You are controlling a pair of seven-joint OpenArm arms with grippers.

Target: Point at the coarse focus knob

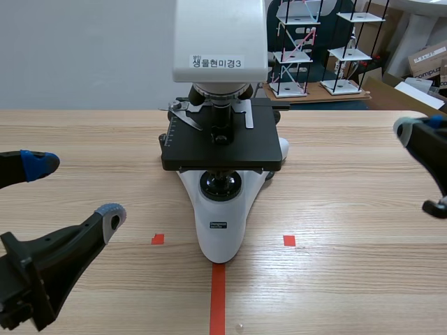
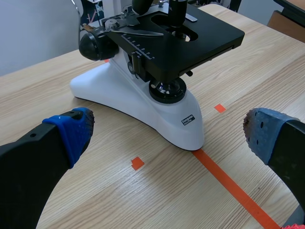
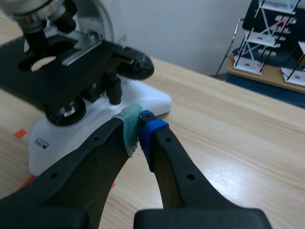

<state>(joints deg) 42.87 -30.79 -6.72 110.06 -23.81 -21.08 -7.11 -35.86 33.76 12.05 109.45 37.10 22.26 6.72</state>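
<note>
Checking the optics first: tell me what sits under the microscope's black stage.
Under the stage, a round black lens housing sits over the white base. The stage covers its upper part and its mounting.

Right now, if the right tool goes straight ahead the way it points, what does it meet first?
The shut right tool would probably meet the microscope's black knob, just above the white base; depth is unclear.

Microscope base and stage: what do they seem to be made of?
Base: glossy white, likely painted metal or moulded plastic; smooth, rounded, with soft highlights. Stage: matte black, probably coated metal; flat, thin-edged, with a white printed scale.
</note>
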